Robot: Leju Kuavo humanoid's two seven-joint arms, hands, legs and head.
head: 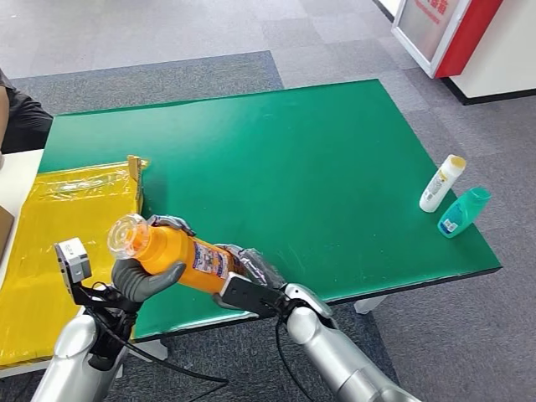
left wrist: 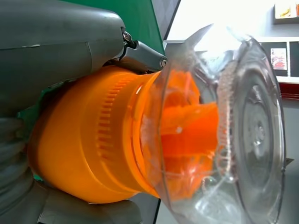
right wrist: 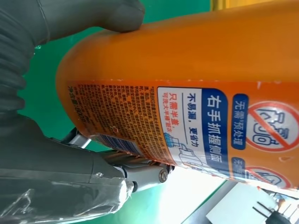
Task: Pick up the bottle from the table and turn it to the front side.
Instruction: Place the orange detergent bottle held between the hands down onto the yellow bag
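An orange bottle (head: 180, 255) with a clear cap and a blue-and-white label lies sideways, lifted above the near edge of the green table (head: 303, 167). My left hand (head: 144, 276) grips its neck end just behind the clear cap (left wrist: 225, 130). My right hand (head: 249, 276) holds its bottom end. In the left wrist view the orange bottle (left wrist: 91, 140) sits between thumb and fingers. In the right wrist view the bottle's label (right wrist: 211, 130) with printed text faces the camera, my thumb (right wrist: 91, 18) pressing on the orange body.
A yellow sheet (head: 63, 243) covers a surface at the left, with a small yellow box edge (head: 135, 180) on it. A white bottle (head: 441, 182) and a teal bottle (head: 465, 211) stand at the table's right edge. A person's dark sleeve (head: 22, 117) shows at far left.
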